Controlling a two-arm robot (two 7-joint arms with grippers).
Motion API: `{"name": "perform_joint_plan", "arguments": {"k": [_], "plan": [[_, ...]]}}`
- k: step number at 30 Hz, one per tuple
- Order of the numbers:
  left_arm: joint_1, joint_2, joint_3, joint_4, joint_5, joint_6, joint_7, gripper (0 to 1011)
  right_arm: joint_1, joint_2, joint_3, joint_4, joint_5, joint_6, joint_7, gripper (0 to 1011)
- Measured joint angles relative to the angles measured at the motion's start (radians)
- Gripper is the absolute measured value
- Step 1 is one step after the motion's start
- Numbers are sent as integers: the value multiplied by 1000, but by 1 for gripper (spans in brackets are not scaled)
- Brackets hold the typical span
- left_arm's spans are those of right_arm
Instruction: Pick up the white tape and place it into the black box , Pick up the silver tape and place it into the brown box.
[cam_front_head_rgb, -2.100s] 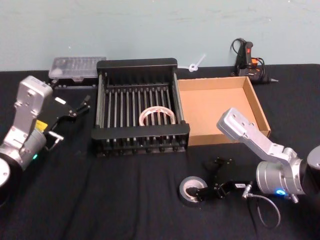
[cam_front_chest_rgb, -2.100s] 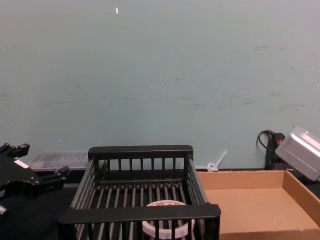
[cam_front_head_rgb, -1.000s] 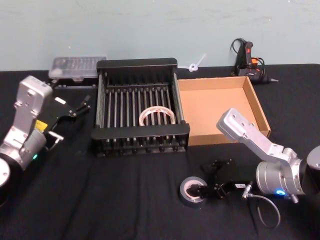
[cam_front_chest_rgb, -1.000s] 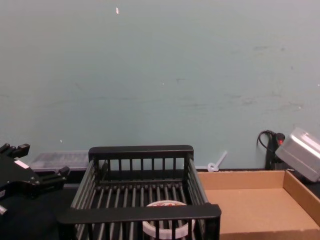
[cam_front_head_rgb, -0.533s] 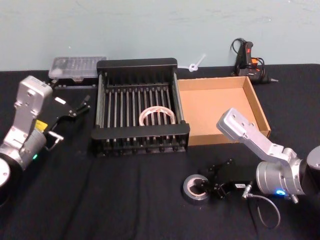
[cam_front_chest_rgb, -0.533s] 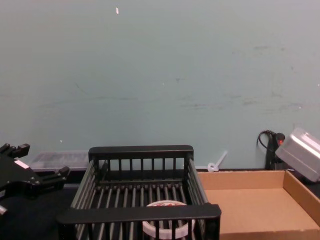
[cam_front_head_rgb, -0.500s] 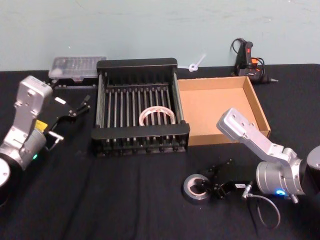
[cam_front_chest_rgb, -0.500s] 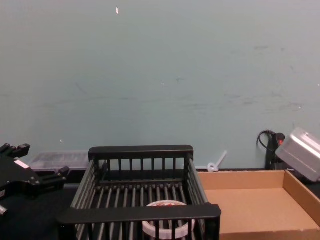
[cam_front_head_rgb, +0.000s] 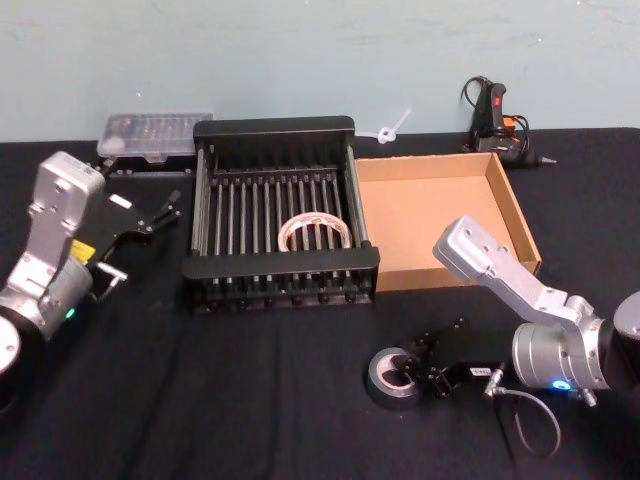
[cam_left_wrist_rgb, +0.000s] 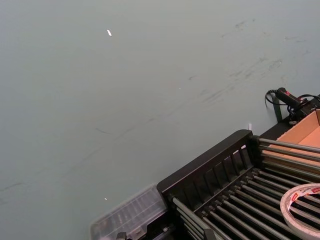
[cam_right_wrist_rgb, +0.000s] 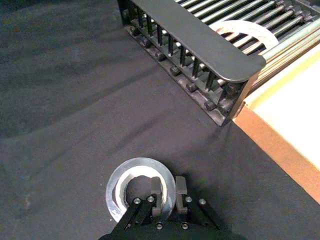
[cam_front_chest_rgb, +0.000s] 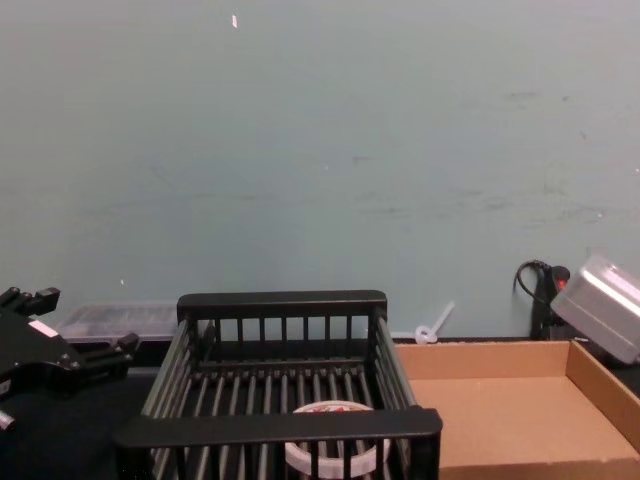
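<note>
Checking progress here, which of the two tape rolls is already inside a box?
The thin white tape ring, lying in the black slatted crate; the grey-silver roll sits on the table.

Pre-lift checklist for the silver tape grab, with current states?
1. White tape already in the black box: ok.
2. Right gripper at the silver tape: ok.
3. Fingers pinch the roll's wall, one inside the hole, one outside: ok.
4. Roll off the black cloth: not ok, it lies flat.
5. Brown box floor bare for the drop: ok.
6. Left gripper parked left of the black box: ok.
</note>
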Motion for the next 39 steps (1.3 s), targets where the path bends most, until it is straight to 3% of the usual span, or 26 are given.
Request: {"name": "perform_joint_plan", "arguments": {"k": [9, 18, 30, 39], "plan": [[0, 0, 0, 0, 0, 0, 0, 1001, -2, 1, 0, -3, -1, -3, -1, 174], [0, 0, 0, 0, 0, 0, 0, 1001, -15, 6, 27, -24, 5, -6, -18, 174], [0, 0, 0, 0, 0, 0, 0, 1001, -9, -3, 111, -24, 16, -13, -89, 174], [0, 0, 0, 0, 0, 0, 0, 1001, 35, -45, 154, 23, -30, -18, -154, 174]]}}
